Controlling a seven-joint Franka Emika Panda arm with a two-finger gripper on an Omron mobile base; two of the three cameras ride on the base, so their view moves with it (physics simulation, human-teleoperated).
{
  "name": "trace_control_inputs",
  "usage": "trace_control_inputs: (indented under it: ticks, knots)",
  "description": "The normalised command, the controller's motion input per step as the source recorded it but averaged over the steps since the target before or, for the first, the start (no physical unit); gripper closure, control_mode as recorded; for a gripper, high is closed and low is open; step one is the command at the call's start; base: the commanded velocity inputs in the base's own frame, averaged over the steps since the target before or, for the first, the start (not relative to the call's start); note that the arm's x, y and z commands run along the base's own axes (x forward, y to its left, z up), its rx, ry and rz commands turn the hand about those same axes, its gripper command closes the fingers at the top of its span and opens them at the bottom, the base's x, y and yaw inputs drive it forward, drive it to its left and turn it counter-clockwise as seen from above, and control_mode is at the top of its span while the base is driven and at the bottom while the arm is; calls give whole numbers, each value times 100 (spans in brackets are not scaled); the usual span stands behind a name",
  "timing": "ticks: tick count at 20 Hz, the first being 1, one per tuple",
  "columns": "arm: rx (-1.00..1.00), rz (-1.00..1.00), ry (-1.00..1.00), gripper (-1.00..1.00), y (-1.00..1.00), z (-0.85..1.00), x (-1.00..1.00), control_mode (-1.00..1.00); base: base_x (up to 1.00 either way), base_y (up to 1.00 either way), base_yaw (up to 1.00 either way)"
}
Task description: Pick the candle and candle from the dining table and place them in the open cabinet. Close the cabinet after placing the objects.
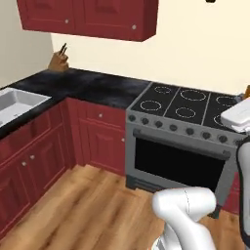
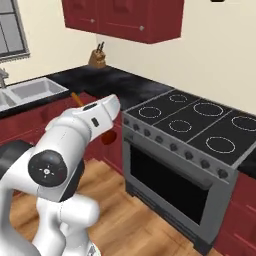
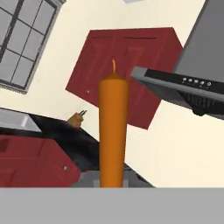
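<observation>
Fingers clamping the orange taper (image 3: 113, 131) low down, candle rising at 12 o'clock in hand view. Cabinet (image 3: 127, 72) sitting behind it, around 12. Taper is looking light, rigid, waxy-slick, snappable; gripping near the base is safest.

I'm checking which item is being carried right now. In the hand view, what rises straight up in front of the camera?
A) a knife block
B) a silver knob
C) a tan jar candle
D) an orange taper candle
D: the orange taper candle, with its wick, rises mid-frame before the red cabinet.
</observation>
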Motion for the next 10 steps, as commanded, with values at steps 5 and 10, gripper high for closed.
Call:
trace_control_inputs:
  ticks: [5, 10]
  knots:
    - [0, 0, 0, 100, 0, 0, 0, 100, 39, -24, -77]
    - [0, 0, 0, 100, 0, 0, 0, 100, 32, -25, -58]
